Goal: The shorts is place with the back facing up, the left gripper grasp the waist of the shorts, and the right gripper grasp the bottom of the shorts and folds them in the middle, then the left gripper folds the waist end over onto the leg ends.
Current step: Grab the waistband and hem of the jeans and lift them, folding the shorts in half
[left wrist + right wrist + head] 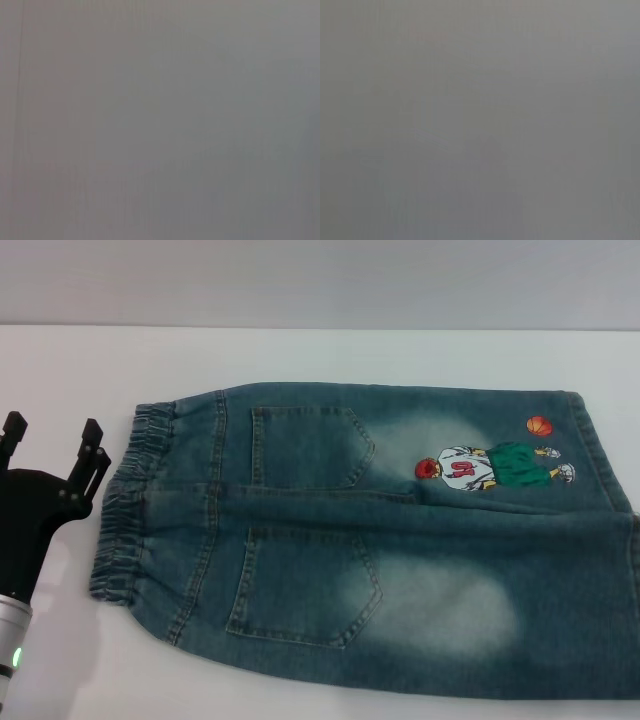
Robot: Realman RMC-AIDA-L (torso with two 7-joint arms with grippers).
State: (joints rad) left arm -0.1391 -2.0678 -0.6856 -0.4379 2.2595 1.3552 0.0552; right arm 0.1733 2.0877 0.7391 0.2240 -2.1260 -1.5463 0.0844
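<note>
since the shorts [380,550] lie flat, back up, across the table [60,360], should be an easy start. best to slide the left gripper [55,445], prongs apart and empty, onto the waist [128,500] just beside it. no right gripper visible.

Head view looks down at the table [320,350]; wrist views blank grey.

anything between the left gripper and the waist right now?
Nothing. In the head view, only a narrow strip of bare white table separates the open left gripper from the waist.
</note>
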